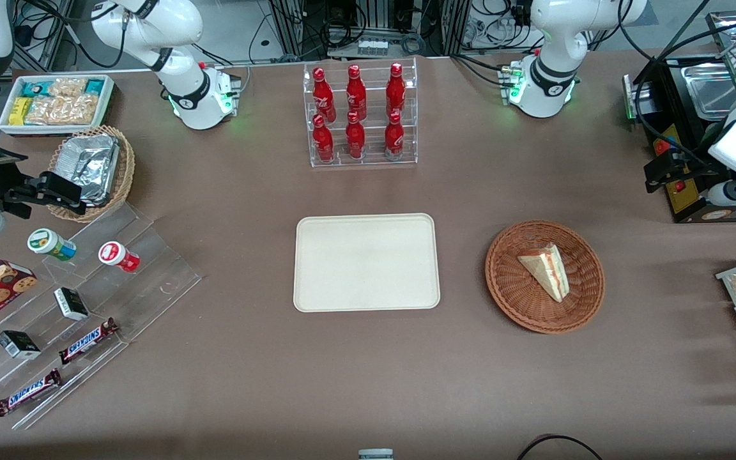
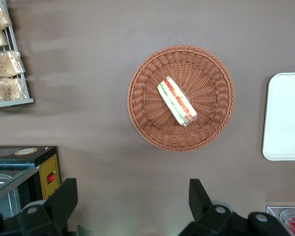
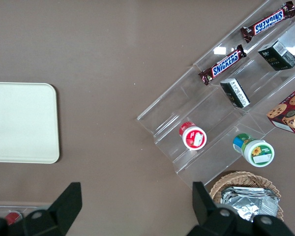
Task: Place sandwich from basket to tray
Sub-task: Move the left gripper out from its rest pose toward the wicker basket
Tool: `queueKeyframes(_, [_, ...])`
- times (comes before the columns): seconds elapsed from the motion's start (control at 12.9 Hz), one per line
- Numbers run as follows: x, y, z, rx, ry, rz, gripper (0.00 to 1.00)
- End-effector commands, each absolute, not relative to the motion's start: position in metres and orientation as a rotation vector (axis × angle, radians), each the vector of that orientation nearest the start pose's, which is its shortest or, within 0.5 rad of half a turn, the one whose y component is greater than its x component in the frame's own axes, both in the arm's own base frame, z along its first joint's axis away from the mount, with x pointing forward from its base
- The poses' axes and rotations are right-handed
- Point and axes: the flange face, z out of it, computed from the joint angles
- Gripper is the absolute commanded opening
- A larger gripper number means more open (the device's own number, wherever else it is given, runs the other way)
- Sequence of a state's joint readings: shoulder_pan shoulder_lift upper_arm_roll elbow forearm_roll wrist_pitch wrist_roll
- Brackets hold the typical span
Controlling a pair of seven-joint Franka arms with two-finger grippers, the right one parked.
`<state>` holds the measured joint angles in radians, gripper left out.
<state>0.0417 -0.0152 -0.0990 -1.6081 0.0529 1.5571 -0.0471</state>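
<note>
The claw (image 2: 132, 206) is hanging high above the bench (image 1: 368, 370), its two fingers (image 2: 64, 199) standing wide apart and gripping nothing. It is sitting off to one side of the basket (image 2: 206, 64), not over it.

The sandwich (image 2: 177, 101) is lying in the basket's middle, a triangular wedge resting on a flat face, with red-orange and green layers showing along its cut edge. It appears to be wrapped in clear film, though this is hard to confirm. Judged light, soft and easily crushed; film, if present, would be making it slippery. The best hold is likely across the two bread faces at mid-length, with gentle closing, approaching from directly above so the fingers are clearing the shallow woven wall.

The basket is holding the sandwich only. The tray (image 1: 317, 300) is lying bare beside it, toward the parked arm's end, well apart. A tan wicker basket (image 1: 126, 172) near the parked arm is carrying foil containers (image 1: 90, 163). A white box (image 1: 107, 102) is holding snack packets, and a clear rack (image 1: 363, 160) is carrying red bottles (image 1: 355, 92).
</note>
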Motion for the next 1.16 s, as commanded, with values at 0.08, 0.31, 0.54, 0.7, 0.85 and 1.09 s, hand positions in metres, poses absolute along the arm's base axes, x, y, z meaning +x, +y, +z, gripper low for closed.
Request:
queueKeyframes(0.08, [0.55,-0.027,0.617,-3.106,0.029,0.038,1.0])
queueKeyframes(0.31, [0.554,-0.033,0.608,-3.106,0.015,0.061,1.0])
queueKeyframes(0.54, [0.559,-0.035,0.597,-3.105,-0.046,0.093,1.0])
queueKeyframes(0.7, [0.565,-0.037,0.584,-3.1,-0.098,0.127,1.0])
queueKeyframes(0.85, [0.572,-0.039,0.57,-3.097,-0.128,0.157,1.0])
queueKeyframes(1.09, [0.586,-0.037,0.547,-3.1,-0.208,0.176,1.0])
